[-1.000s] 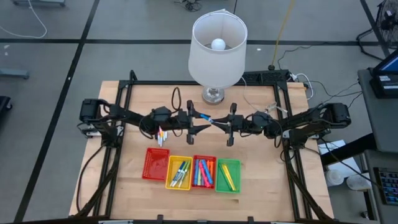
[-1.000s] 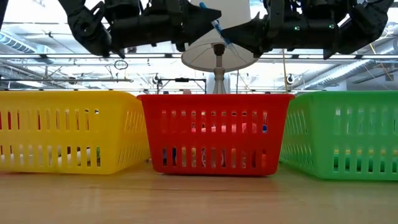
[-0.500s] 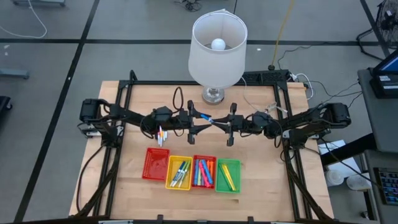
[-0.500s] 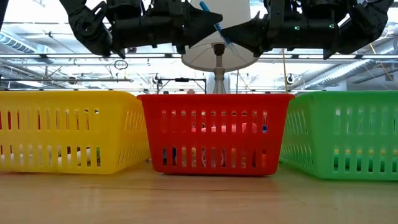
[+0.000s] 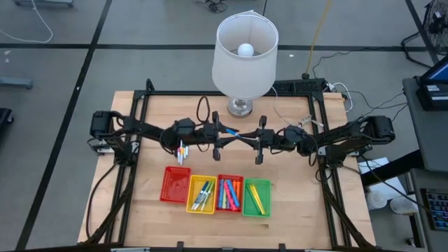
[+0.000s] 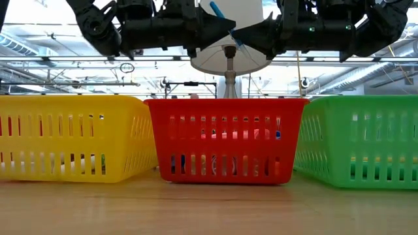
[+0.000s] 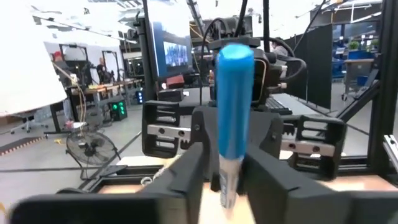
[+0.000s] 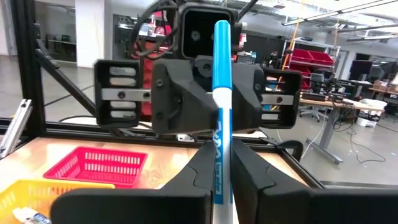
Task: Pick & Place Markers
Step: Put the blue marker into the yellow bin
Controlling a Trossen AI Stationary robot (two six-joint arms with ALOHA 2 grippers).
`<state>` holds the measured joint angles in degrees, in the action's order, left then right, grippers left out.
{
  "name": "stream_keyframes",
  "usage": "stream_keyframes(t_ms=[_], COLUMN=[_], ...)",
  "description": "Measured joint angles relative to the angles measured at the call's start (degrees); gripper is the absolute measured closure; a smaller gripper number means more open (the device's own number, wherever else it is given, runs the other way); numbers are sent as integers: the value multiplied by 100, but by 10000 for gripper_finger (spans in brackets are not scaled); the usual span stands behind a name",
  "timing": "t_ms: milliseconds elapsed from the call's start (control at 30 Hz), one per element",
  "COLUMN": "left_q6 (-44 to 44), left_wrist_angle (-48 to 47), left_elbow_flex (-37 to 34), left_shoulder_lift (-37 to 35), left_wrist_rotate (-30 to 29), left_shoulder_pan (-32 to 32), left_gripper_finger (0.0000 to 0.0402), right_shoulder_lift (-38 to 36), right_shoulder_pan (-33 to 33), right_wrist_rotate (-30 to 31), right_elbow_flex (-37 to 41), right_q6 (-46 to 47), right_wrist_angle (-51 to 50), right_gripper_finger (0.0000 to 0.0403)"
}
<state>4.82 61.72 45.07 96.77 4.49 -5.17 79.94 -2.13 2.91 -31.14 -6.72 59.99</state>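
Note:
A white marker with a blue cap (image 5: 235, 133) hangs in the air above the table's middle, slanted, cap end up (image 6: 214, 6). My two grippers face each other with the marker between them. My right gripper (image 8: 217, 186) is shut on its lower barrel. My left gripper (image 7: 225, 180) comes from the table's left and is closing on the barrel just under the cap. A few loose markers (image 5: 183, 152) lie on the table below the left arm. More markers lie in the yellow tray (image 5: 201, 194), the second red tray (image 5: 229, 193) and the green tray (image 5: 256, 197). My left gripper is closing on the marker's barrel just below the blue cap (image 7: 227, 171) between its two fingers. The fingers come about level from the table's left. The marker is clear of the table, its cap standing up past the fingers. My right gripper pinches the printed white barrel (image 8: 217, 168) between its two fingers, level from the table's right. The marker is lifted clear. It slants up and away from the fingers toward the left gripper.
Four mesh trays stand in a row near the table's front; the leftmost is a red tray (image 5: 175, 183). A table lamp with a white shade (image 5: 243, 56) stands at the far middle, just behind the grippers. Cables run along the far right corner.
My left gripper's fingers have drawn in toward the marker, and its wrist has tipped slightly. The marker and my right gripper have stayed where they were.

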Motion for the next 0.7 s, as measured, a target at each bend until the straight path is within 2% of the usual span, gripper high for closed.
stream_keyframes(t_ms=[133,367,467,700], left_q6=[-70,132,266,518], left_wrist_angle=[-558,-1031,-1444,-2709], left_elbow_flex=[269,351,344,296], left_shoulder_lift=[-8,-96,-363,-1243], left_wrist_rotate=[20,-24,-180,-580], left_shoulder_pan=[0,39,42,160], left_gripper_finger=[363,363,363,363], right_shoulder_lift=[0,-9,-45,-610], right_shoulder_pan=[-4,0,5,0], right_wrist_rotate=[19,195,582,764], right_elbow_flex=[2,0,-17,-4], right_q6=[-11,-114,-226,-128], right_wrist_angle=[-41,-404,-791,-1780], right_gripper_finger=[385,370,340,251])
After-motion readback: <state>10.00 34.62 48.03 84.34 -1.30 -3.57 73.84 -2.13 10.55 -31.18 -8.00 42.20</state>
